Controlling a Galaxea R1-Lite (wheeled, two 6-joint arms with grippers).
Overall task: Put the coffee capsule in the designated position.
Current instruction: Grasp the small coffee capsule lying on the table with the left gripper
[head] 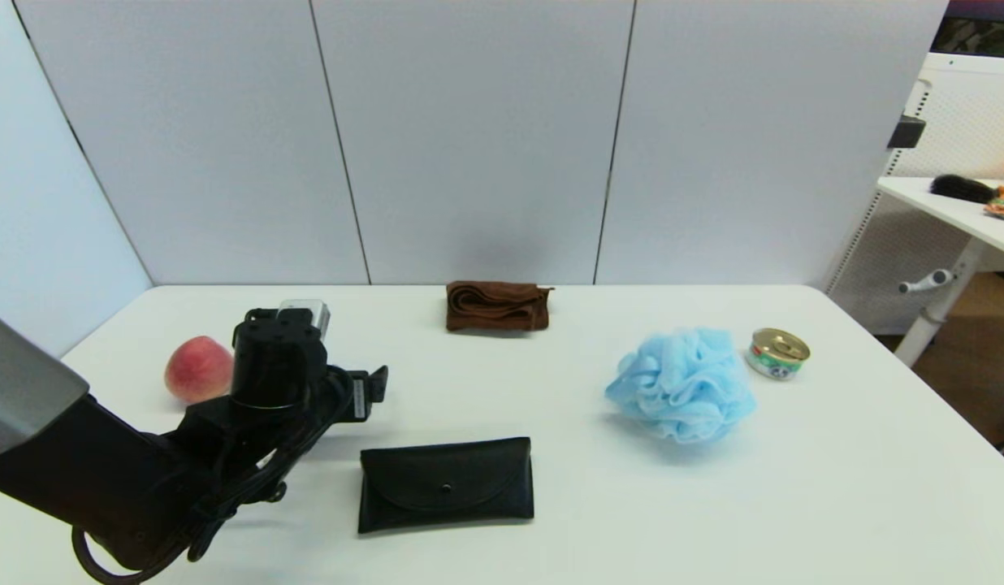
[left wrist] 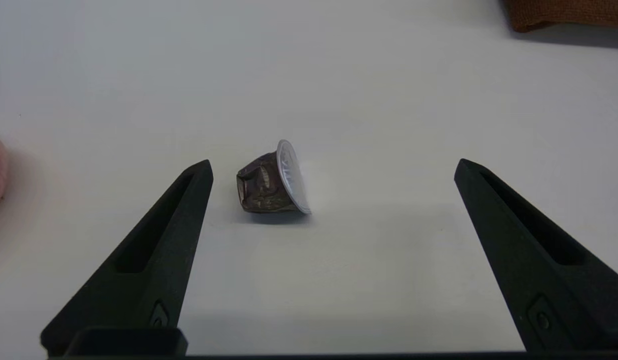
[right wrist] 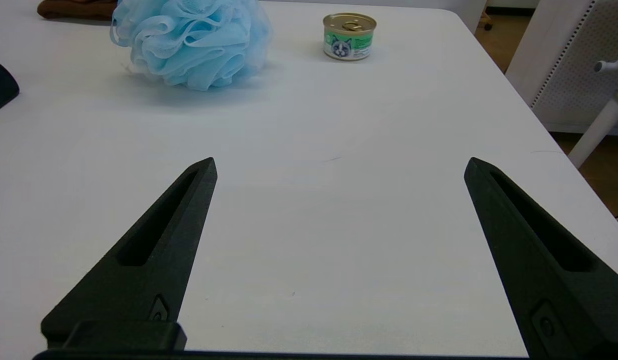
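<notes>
My left gripper [left wrist: 334, 162] was wide open around the coffee capsule [left wrist: 273, 180], which lay on the white table [left wrist: 389, 100] near the peach [head: 197, 370], not picked up yet.

- The left arm [head: 128, 463] reaches over the white desk [head: 713, 504], its wrist beside a peach [head: 197, 370].
- A black snap pouch [head: 446, 485] lies near the front.
- A folded brown cloth [head: 496, 306] sits at the back edge.
- A blue mesh bath pouf [head: 682, 384] sits just beside a gold-lidded tin can [head: 777, 353].
</notes>
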